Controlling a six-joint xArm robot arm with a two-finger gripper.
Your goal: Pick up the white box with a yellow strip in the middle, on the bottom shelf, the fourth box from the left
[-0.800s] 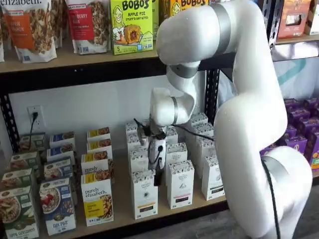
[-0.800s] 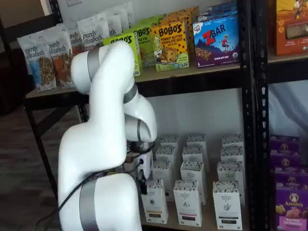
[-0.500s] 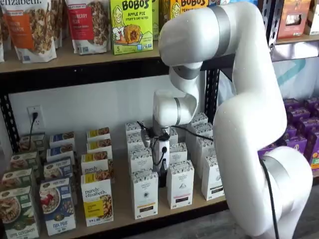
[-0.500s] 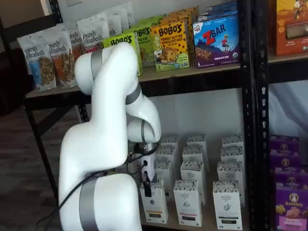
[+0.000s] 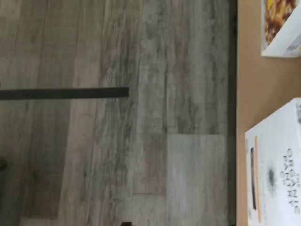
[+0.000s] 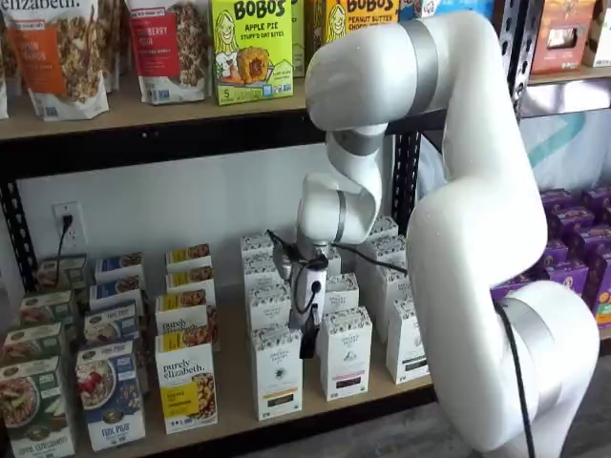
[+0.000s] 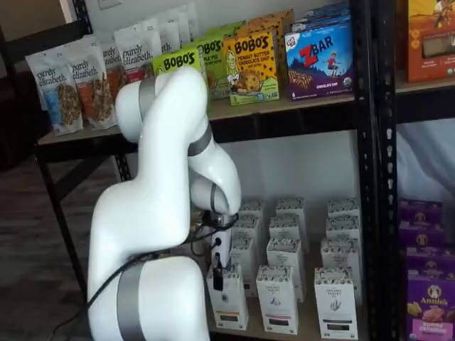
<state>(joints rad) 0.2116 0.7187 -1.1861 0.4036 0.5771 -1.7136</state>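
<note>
In front of the bottom shelf (image 6: 229,405), the gripper (image 6: 308,345) is hanging spread wide, empty, its fingers out in front of the white box (image 6: 277,372).

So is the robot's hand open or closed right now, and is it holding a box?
Hand: the fingers show side-on in front of the white boxes, so no gap can be seen; it seems open, and no box is in it.
</note>
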